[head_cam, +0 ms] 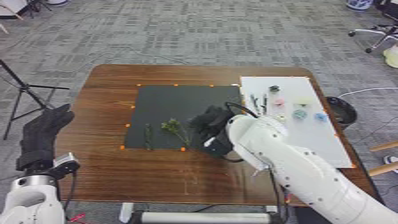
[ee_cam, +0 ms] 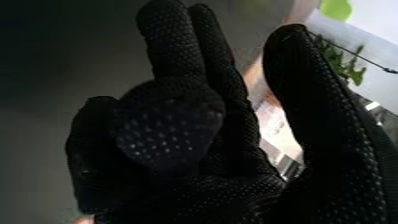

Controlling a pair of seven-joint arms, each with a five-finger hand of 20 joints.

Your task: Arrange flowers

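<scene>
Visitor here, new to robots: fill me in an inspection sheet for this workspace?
Surface: brown table with dark mat and white sheet.
Job's things: two green stems on the mat; pink bloom, blue blooms and more greenery on the sheet.
Clutter: orange tape bits.
Hands: left hand open, left side; right hand at the mat's right edge.
Cables: black cable looping by the right wrist.
Surroundings: tripod left, black bin right.

No readable text, labels or numbers anywhere.
</scene>
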